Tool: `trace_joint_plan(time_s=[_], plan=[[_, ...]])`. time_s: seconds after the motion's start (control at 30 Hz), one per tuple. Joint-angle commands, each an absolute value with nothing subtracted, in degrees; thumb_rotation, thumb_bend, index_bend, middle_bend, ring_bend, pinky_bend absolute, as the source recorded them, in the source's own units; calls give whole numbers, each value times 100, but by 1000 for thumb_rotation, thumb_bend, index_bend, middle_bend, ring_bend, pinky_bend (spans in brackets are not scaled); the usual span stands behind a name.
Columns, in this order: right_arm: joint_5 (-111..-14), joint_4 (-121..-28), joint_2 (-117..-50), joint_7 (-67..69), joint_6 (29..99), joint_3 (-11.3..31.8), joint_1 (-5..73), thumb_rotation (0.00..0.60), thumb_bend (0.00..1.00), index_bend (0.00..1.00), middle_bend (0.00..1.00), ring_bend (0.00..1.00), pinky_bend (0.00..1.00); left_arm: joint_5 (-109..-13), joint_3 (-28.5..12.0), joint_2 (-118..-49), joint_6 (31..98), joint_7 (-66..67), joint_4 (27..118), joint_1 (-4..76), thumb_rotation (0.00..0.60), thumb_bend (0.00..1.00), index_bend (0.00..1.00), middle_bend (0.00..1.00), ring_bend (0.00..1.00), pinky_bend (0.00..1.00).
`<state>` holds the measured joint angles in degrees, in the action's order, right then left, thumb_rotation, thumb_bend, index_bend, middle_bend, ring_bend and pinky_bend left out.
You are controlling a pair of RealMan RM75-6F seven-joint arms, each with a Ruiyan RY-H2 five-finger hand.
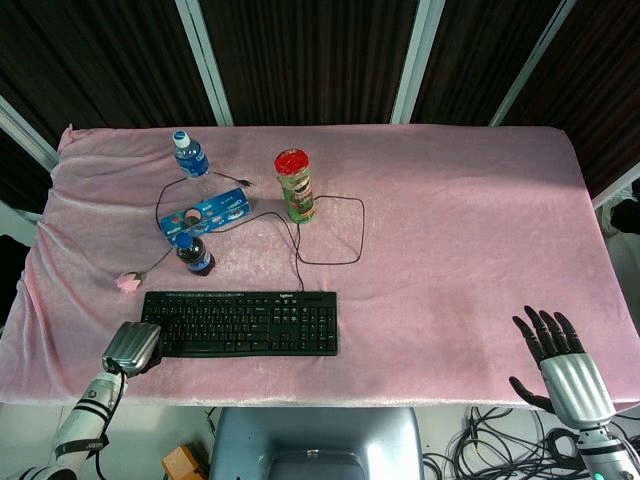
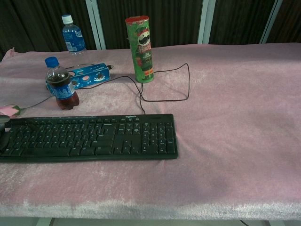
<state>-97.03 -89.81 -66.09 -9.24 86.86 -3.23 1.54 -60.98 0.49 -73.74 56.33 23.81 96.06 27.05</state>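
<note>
The left hand point(image 1: 132, 347) sits at the near left corner of the table point(image 1: 470, 230), its fingers curled over the left end of the black keyboard point(image 1: 240, 322), which it touches; whether it truly grips that end or merely rests there cannot be told, as the fingers are hidden under the silver back of the hand. In the chest view only a dark sliver of it shows at the left border, by the keyboard point(image 2: 89, 138). The keyboard lies parallel to the near edge, in the left half of the table, its cable point(image 1: 335, 235) looping back toward the middle.

Containers stand behind it. A small cola bottle point(image 1: 194, 254) with a blue cap, upright and filled with dark drink to about its shoulder, is just beyond the keyboard's far edge. Behind that lies a flat blue biscuit packet point(image 1: 204, 213), closed. A water bottle point(image 1: 190, 155) with a blue label stands upright near the far left corner (clear liquid, cap on). A green crisp tube point(image 1: 296, 186) with a red lid stands upright toward the middle of the far side, lid shut, contents unseen. A pink rose point(image 1: 128, 282) lies near the left edge, close to the keyboard's far left corner.

The right hand point(image 1: 555, 355) hovers at the near right corner, released, fingers spread and holding nothing, well apart from every object. The pink cloth between the crisp tube and the right edge is bare
</note>
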Motion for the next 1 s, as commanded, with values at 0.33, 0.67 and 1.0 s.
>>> trace_joint_plan(time_s=[0.33, 0.67, 1.0], plan=[[-9705, -8975, -6620, -952, 8643, -332, 165, 600, 361, 0, 0, 0, 0, -6083, 84, -7368, 5666, 2388, 9612, 2715, 600, 875, 205, 1000, 1000, 1000], [-9686, -8987, -6610, -949, 8697, -316, 139, 600, 361, 0, 0, 0, 0, -6009, 109, -7396, 5560, 2372, 9538, 2767, 600, 875, 205, 1000, 1000, 1000], [-9688, -8985, -6594, -901, 8718, -310, 134, 600, 361, 0, 0, 0, 0, -5919, 120, -7373, 5490, 2352, 9555, 2802, 600, 875, 222, 1000, 1000, 1000]])
